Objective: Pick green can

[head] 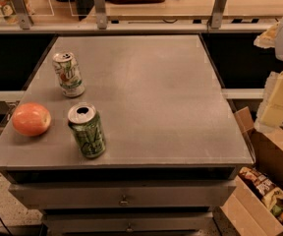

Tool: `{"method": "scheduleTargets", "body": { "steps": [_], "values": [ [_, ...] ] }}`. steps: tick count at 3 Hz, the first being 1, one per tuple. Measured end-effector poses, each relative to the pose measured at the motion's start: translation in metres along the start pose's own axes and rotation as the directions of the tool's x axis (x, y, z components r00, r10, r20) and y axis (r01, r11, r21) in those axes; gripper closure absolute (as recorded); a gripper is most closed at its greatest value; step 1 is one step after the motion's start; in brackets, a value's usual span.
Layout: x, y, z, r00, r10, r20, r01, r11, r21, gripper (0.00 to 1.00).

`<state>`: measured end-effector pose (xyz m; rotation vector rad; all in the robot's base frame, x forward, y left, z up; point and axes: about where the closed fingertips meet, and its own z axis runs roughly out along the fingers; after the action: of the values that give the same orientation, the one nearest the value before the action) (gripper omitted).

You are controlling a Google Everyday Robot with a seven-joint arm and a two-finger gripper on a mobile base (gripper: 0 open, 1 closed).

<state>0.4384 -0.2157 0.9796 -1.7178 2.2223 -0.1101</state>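
Observation:
The green can (87, 131) stands upright near the front left of the grey table (161, 97). It is dark green with pale scratchy markings and a silver top with an open pull-tab hole. My gripper (274, 107) hangs at the far right edge of the view, beyond the table's right side and well away from the can. It holds nothing that I can see.
A mostly white can (69, 74) with a green-and-red logo stands behind the green can. An orange-red apple (31, 119) lies to the left near the table edge. A cardboard box (259, 191) with snack packets sits on the floor at the right. Drawers run under the table front.

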Motion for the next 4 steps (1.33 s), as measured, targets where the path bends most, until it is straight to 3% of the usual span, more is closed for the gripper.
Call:
{"method": "scheduleTargets", "body": {
  "steps": [2, 3, 4],
  "values": [
    [-0.002, -0.001, -0.001, 1.0, 0.005, 0.02, -0.006, 0.9999, 0.015, 0.0],
    [-0.011, 0.003, 0.01, 0.993, 0.033, 0.11, -0.037, 0.9989, 0.03, 0.0],
    [-0.044, 0.016, 0.04, 0.961, 0.031, 0.276, -0.035, 0.9993, 0.011, 0.0]
  ]
}}
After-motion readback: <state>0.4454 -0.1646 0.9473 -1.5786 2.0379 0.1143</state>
